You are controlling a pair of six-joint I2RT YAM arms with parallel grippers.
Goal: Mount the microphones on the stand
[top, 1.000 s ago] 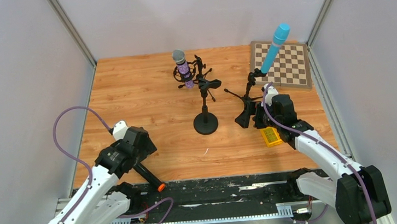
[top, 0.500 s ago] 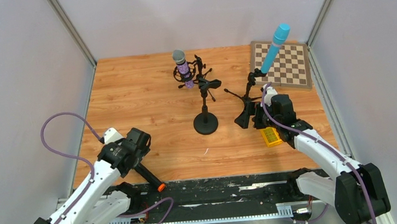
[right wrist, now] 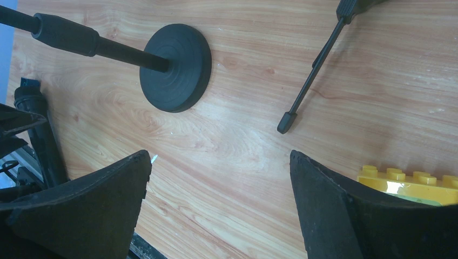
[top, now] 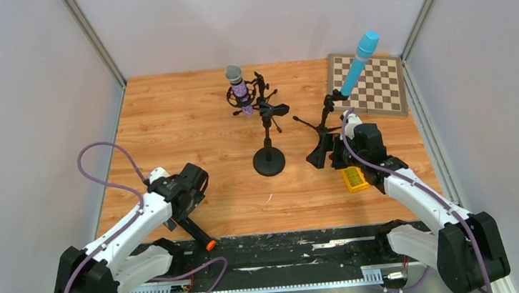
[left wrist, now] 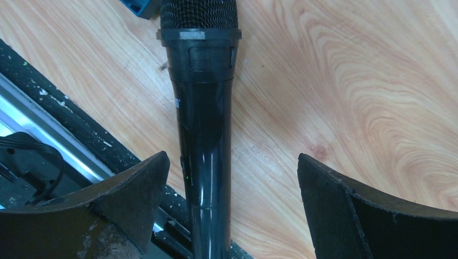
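The black microphone lies at the table's near edge, its orange end ring over the black rail. My left gripper is open and low over its head end. In the left wrist view the microphone's body runs between my fingers, close to the left finger and apart from the right one. The purple microphone sits in a stand at the back. The light-blue microphone stands tilted in the tripod stand. The round-base stand has an empty clip. My right gripper is open and empty.
A chessboard lies at the back right. A yellow brick lies beside my right gripper and shows in the right wrist view. That view also shows the round base and a tripod leg. A teal object's corner lies by the black microphone's head.
My left arm has swung, moving its gripper down and slightly nearer over the black microphone's head end. The right arm and the microphones have not moved.
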